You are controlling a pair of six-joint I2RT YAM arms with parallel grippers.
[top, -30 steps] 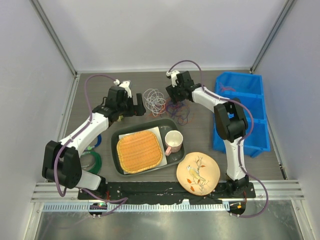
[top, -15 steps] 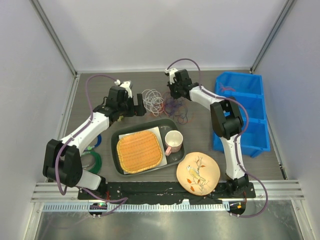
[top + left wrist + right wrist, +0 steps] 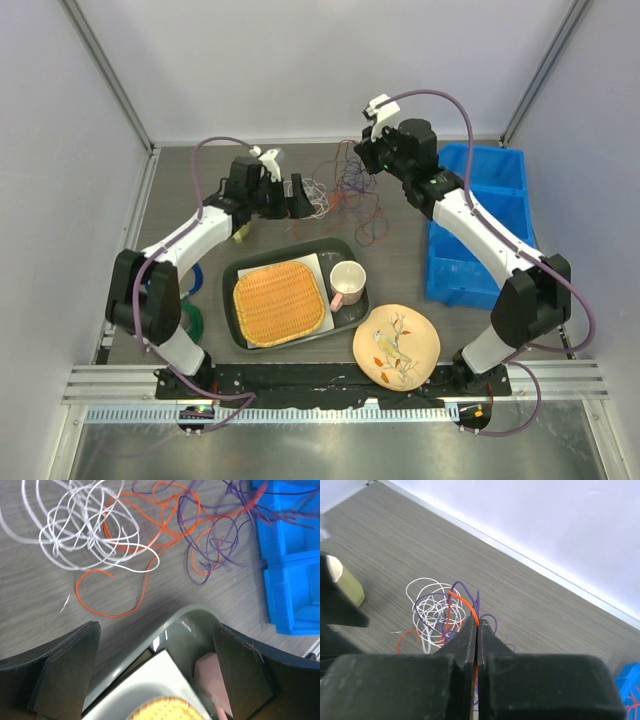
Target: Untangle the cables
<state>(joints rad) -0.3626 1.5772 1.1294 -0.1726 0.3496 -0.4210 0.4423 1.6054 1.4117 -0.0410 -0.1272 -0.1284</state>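
Observation:
The cables lie tangled at the back middle of the table: a white bunch (image 3: 316, 196) (image 3: 85, 530), orange strands (image 3: 150, 525) and purple strands (image 3: 356, 185) (image 3: 215, 535). My right gripper (image 3: 369, 156) (image 3: 477, 624) is raised above the tangle and shut on an orange cable and a purple cable, which hang in loose loops from its pads. In the right wrist view the white loops (image 3: 432, 610) stay on the table below. My left gripper (image 3: 304, 197) (image 3: 155, 675) is open at the left edge of the white bunch, nothing between its fingers (image 3: 65, 675).
A green tray (image 3: 232, 275) (image 3: 190, 625) in front of the tangle holds a woven orange mat (image 3: 279, 302) and a pink mug (image 3: 347, 283). A blue bin (image 3: 480, 230) (image 3: 292, 565) stands on the right with wire ends in it. A patterned plate (image 3: 397, 346) lies near front; tape rings (image 3: 185, 320) at left.
My right gripper shut on orange and purple strands, then rose and swung back, drawing them up from the pile. The left gripper moved right, up to the white bunch.

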